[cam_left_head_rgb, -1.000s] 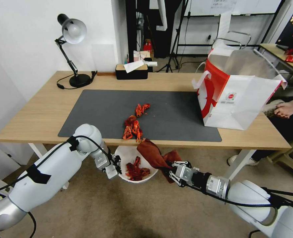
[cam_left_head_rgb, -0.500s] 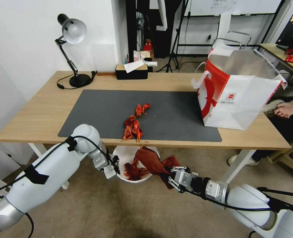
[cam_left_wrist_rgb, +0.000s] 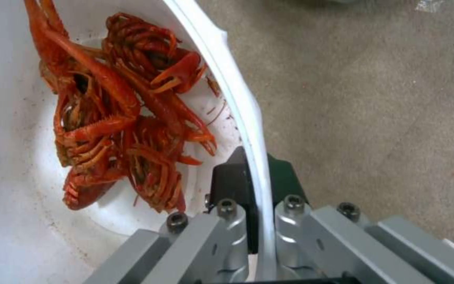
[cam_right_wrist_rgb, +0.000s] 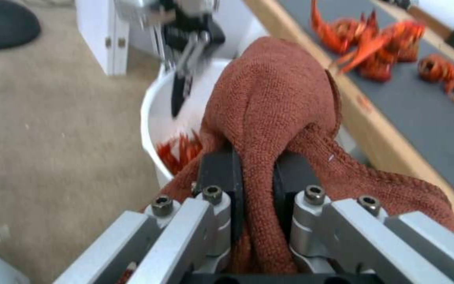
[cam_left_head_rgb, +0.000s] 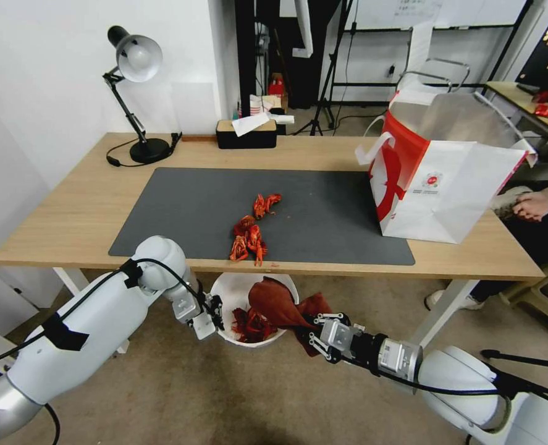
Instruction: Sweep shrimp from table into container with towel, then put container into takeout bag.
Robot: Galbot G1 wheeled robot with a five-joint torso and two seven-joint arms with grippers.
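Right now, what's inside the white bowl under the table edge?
Red shrimp lie piled inside the container, which the left gripper pinches by its rim. The towel, held by the right gripper, hangs over part of the bowl, hiding what's beneath it.

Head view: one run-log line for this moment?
left end effector: shut on container rim, below table edge | right end effector: shut on towel over container | shrimp: part in container, part on mat

The table (cam_left_head_rgb: 70, 222) carries a dark grey mat (cam_left_head_rgb: 193, 204) with loose shrimp (cam_left_head_rgb: 249, 238) on it (near the front edge), the takeout bag (cam_left_head_rgb: 446, 185) at the right, and a desk lamp (cam_left_head_rgb: 134, 93) and black tissue box (cam_left_head_rgb: 246, 135) at the back.
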